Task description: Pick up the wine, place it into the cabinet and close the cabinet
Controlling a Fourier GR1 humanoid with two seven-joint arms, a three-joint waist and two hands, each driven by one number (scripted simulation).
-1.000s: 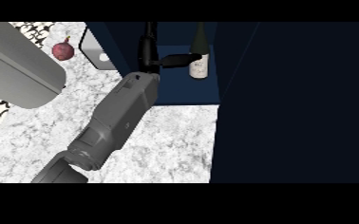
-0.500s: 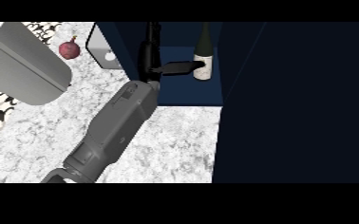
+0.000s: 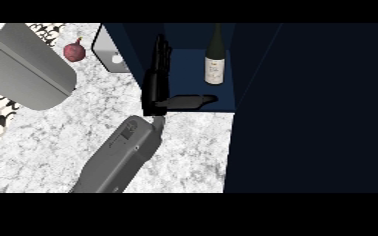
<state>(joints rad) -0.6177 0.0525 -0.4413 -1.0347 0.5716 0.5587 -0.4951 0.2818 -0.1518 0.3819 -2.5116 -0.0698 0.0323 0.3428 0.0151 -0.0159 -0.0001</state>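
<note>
The wine bottle (image 3: 214,62), dark with a white label, stands upright on the dark blue floor of the cabinet (image 3: 225,105). My left hand (image 3: 156,82) is to its left inside the cabinet's opening, fingers straight and pointing away, thumb stretched out to the right toward the bottle's base. It holds nothing, and a gap separates the thumb from the bottle. The left forearm (image 3: 122,157) comes in from the lower edge. A grey object stands at the left; the right arm is out of view.
The open cabinet door (image 3: 306,110) is a large dark panel filling the right side. A red round fruit (image 3: 74,51) and a white box (image 3: 112,56) sit on the marble counter (image 3: 188,155) at the back left.
My left hand has drawn back toward the cabinet's opening, away from the bottle, its thumb no longer at the bottle. The bottle stays upright in the cabinet.
</note>
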